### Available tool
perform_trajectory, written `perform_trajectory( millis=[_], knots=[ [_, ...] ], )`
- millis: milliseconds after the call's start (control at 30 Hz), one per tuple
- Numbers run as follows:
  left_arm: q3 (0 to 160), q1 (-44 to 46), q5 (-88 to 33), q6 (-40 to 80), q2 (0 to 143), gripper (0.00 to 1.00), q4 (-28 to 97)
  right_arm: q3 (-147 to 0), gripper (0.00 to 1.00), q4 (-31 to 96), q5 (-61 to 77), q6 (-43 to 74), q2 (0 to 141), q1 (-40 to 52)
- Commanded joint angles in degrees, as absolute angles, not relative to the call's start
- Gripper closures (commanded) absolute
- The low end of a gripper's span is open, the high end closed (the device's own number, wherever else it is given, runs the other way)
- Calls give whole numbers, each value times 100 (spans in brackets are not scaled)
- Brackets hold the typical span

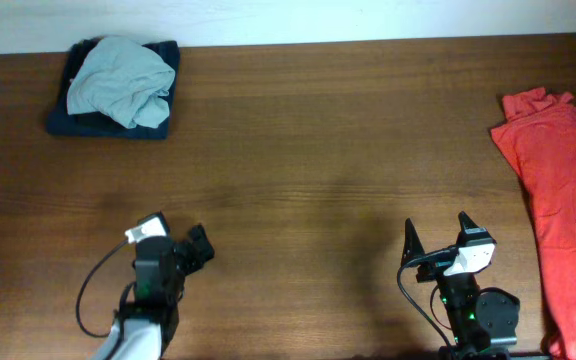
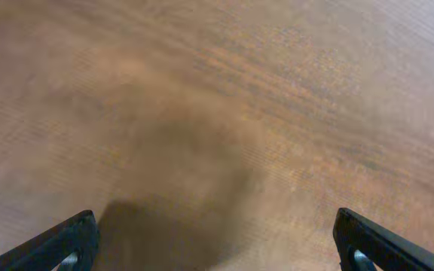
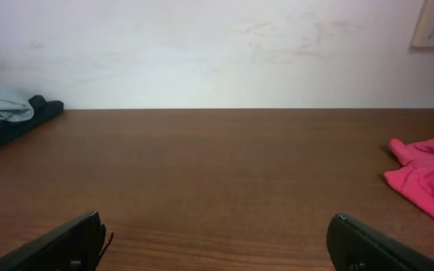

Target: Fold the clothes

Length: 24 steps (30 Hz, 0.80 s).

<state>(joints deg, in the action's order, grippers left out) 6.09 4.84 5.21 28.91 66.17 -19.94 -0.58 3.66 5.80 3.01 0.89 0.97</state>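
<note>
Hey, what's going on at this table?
Nothing is held yet. The left gripper and right gripper hang open and empty at the near edge of the brown wooden table. A crumpled pale grey-blue T-shirt sits on a dark navy garment far left; a red T-shirt with white print lies at the right.

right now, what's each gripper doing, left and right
left gripper: open, holding nothing
right gripper: open, holding nothing

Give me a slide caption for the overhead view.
Left gripper and right gripper open, empty; grey-blue garment atop navy garment far left, red T-shirt at right.
</note>
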Motion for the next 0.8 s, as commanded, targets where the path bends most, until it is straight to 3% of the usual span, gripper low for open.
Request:
perform_trajectory(
  millis=[0,300,500,767],
  knots=[
    [32,486,631,2860,6084,1,-2150,-32,2,401,530,331,47,145],
    [47,471,908,2856,4635,1,-1103,-32,2,401,530,331,47,145],
    [47,471,1052,2794,2930,1,386,-32,2,401,530,333,47,145],
    [47,471,1033,2217,2025,1,370,-32,1,401,532,331,47,145]
  ],
)
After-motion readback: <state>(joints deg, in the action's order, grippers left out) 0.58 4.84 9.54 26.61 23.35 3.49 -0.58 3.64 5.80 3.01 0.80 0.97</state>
